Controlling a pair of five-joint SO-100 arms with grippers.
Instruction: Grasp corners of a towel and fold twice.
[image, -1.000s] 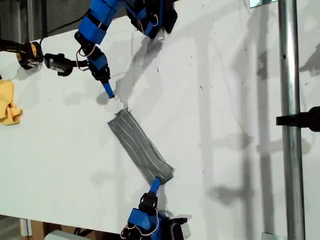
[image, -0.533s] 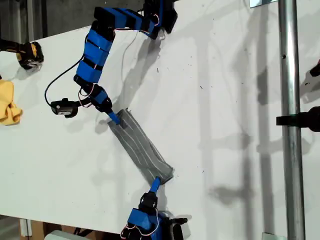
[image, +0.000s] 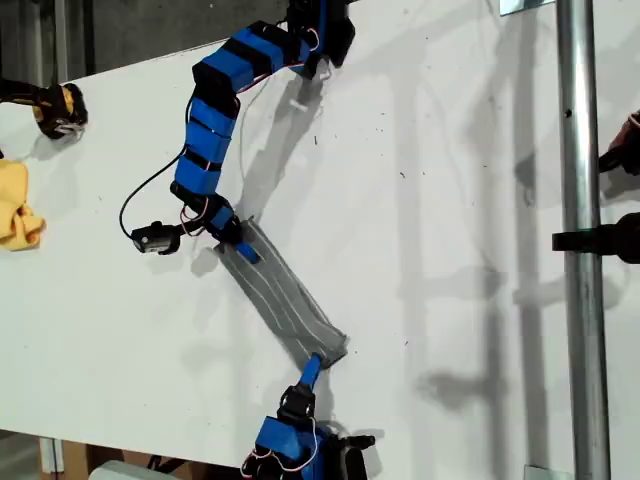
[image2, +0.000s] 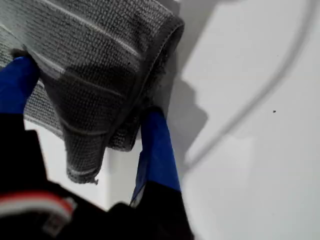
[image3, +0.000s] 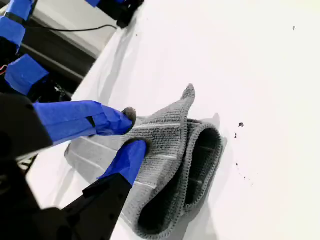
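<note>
One towel (image: 285, 298), two arms.

Yellow cloth (image: 17, 217) at exterior view's left edge; metal pole (image: 581, 240) right.

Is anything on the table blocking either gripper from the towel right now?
Nothing visible. My first gripper and my second gripper are each already at an end of the folded towel. The yellow cloth lies far off at the exterior view's left edge.

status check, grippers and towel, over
My first gripper shut on one towel end. My second gripper pinching the other end. Towel lies as a folded strip. Yellow cloth well clear, nothing in the way.
</note>
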